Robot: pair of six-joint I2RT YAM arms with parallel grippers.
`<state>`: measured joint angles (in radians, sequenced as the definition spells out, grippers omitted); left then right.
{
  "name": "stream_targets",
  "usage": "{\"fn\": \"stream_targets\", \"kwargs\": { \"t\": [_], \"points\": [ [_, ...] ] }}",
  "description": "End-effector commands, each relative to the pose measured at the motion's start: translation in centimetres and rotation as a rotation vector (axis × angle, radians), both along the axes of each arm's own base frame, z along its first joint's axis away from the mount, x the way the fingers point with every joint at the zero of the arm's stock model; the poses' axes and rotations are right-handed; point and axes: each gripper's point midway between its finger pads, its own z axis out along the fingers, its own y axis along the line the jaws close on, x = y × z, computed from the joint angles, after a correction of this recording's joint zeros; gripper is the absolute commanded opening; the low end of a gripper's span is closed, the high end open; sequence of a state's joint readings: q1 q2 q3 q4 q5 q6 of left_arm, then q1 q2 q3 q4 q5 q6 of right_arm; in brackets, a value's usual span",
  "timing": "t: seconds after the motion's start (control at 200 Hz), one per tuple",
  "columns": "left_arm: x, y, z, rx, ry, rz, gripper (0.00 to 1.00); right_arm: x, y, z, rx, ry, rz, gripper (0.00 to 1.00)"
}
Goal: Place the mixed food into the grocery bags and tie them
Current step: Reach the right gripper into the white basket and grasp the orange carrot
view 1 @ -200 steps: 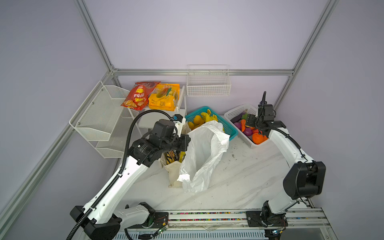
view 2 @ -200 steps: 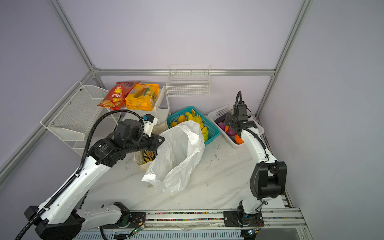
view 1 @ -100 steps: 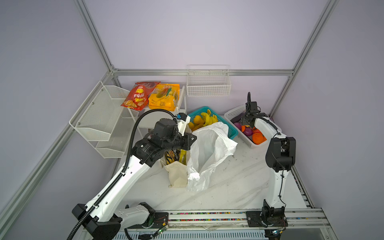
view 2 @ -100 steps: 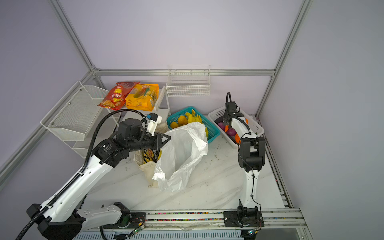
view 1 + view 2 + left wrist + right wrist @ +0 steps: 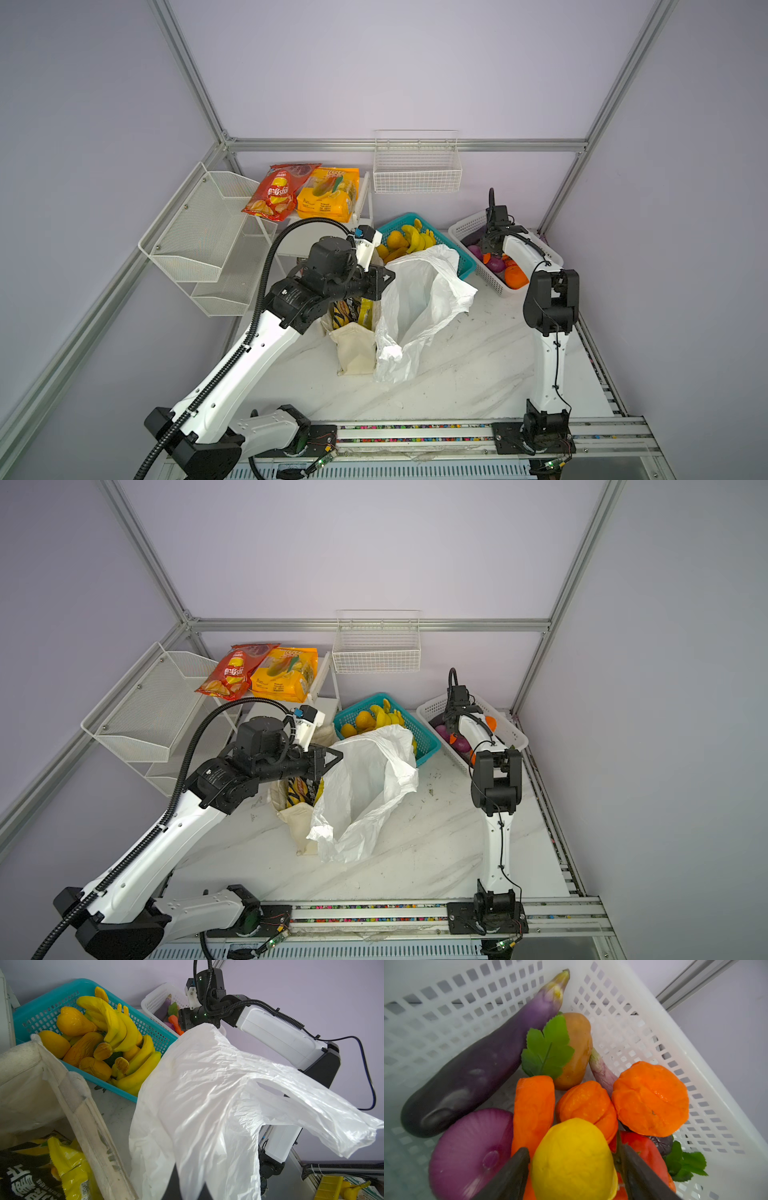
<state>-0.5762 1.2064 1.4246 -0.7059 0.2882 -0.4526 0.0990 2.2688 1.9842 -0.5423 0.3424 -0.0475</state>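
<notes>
The cream tote (image 5: 355, 349) stands mid-table with the black chip bag (image 5: 22, 1180) and a yellow snack packet (image 5: 70, 1167) inside. Beside it, my left gripper (image 5: 384, 278) is shut on the rim of the white plastic bag (image 5: 424, 299), holding its mouth up; the film drapes over the fingers in the left wrist view. Bananas (image 5: 415, 241) lie in the teal basket (image 5: 461, 259). My right gripper (image 5: 571, 1147) is down in the white basket (image 5: 654, 1028), open, its fingers close on either side of a yellow lemon (image 5: 571, 1167). A purple eggplant (image 5: 477, 1070) lies beyond it.
A red onion (image 5: 471, 1151), a carrot (image 5: 533, 1109) and orange toy pieces crowd the lemon. The red chip bag (image 5: 276, 193) and an orange-yellow packet (image 5: 328, 195) lie on the back shelf. A wire rack (image 5: 199, 245) stands left, and a wire wall basket (image 5: 415, 174) hangs behind.
My right arm folded in, bringing its gripper lower into the white basket, and its jaws narrowed around the lemon. The plastic bag was drawn slightly away from the tote and more upright.
</notes>
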Motion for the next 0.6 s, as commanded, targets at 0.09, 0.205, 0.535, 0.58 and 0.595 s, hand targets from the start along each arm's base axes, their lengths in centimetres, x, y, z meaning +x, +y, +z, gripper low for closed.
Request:
{"fn": "stream_targets", "kwargs": {
  "t": [0.09,0.205,0.535,0.58,0.595],
  "points": [
    [0.1,-0.3,-0.4,-0.012,-0.014,-0.015,0.00,0.2,0.1,0.0,0.007,0.014,0.015,0.72],
    [0.1,-0.3,-0.6,-0.010,-0.012,-0.013,0.00,0.2,0.2,-0.2,0.032,0.016,0.017,0.68],
    [0.3,-0.2,-0.9,-0.001,-0.016,-0.011,0.00,0.3,2.0,1.8,0.238,-0.033,0.088,0.56],
    [0.3,-0.2,-0.9,0.000,-0.015,-0.011,0.00,0.3,2.5,2.7,0.271,-0.053,0.104,0.55],
    [0.3,-0.3,-0.9,0.000,-0.014,-0.012,0.00,0.3,2.7,3.0,0.280,-0.059,0.107,0.55]
  ]
}}
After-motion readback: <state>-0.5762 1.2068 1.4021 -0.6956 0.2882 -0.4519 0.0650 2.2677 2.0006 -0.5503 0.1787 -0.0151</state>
